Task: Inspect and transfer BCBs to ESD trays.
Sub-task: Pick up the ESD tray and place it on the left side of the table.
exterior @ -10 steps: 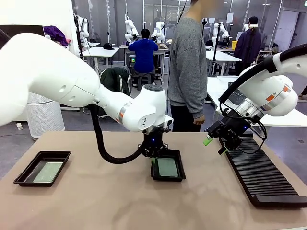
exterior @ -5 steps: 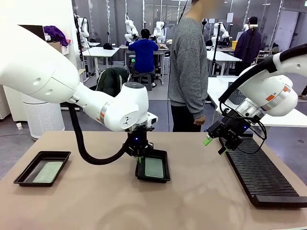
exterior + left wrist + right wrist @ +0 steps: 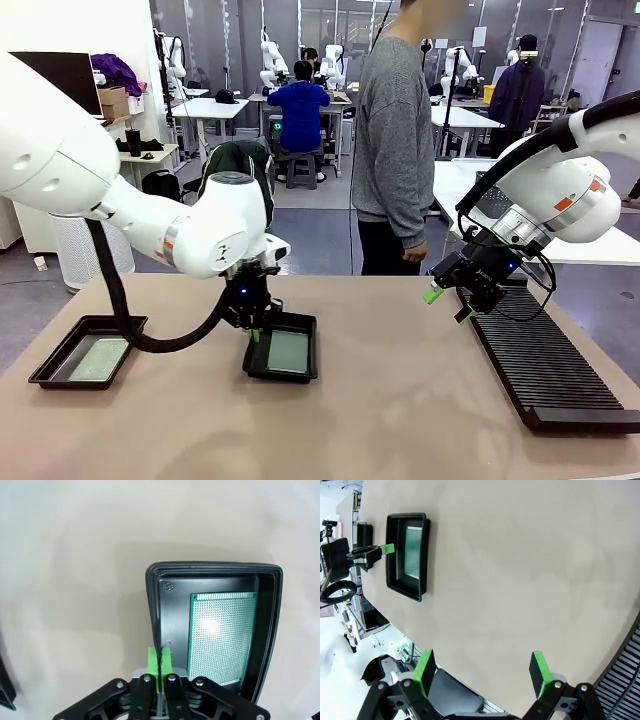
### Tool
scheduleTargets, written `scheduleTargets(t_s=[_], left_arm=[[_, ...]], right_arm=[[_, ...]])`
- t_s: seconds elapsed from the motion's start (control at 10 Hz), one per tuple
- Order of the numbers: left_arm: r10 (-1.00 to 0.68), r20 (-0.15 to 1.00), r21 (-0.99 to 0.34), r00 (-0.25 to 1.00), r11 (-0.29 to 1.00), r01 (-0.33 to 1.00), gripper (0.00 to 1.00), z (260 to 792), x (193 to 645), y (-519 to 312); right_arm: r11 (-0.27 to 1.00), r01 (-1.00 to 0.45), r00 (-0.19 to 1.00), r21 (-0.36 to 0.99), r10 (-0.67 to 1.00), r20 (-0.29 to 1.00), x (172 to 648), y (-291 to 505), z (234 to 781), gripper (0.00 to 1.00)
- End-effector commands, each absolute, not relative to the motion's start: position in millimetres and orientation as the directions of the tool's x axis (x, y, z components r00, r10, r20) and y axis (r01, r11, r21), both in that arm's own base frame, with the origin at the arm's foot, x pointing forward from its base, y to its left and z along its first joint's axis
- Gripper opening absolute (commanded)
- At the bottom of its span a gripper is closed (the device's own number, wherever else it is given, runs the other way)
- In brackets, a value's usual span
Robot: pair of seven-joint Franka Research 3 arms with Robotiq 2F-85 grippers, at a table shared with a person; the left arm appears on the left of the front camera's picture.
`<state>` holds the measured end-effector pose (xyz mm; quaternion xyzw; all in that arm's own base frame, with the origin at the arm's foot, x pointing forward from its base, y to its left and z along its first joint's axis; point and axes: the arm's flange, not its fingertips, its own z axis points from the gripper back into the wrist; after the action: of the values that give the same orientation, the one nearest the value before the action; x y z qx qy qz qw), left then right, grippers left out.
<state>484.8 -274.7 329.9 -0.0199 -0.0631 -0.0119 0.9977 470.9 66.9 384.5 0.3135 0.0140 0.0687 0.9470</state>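
On the table, left gripper (image 3: 160,661) jaws pinch a tray (image 3: 153,611) wall; right gripper (image 3: 482,672) jaws spread.

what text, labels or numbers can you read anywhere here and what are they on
None can be read as words or numbers.
Held tray: a small moulded mark on the floor near one corner, too small to read.
Board in that tray: plain dotted grid, no print visible.
Right arm: orange patches, no legible text.
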Motion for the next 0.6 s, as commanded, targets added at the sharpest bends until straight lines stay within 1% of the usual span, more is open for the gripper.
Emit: scheduleTargets(t_s=[0.0, 0.5], left_arm=[[-0.029, 0.125, -0.060, 0.992, 0.998, 0.037, 0.03, 331.8, 477.6, -245.0], [-0.005, 0.137, -0.055, 0.991, 0.998, 0.012, 0.03, 339.3, 473.8, -181.7]], right_arm=[[0.801, -0.113, 0.991, 0.587, 0.136, 0.006, 473.2, 68.6, 384.8, 1.00], [0.801, -0.113, 0.991, 0.587, 0.136, 0.006, 473.2, 68.6, 384.8, 1.00]])
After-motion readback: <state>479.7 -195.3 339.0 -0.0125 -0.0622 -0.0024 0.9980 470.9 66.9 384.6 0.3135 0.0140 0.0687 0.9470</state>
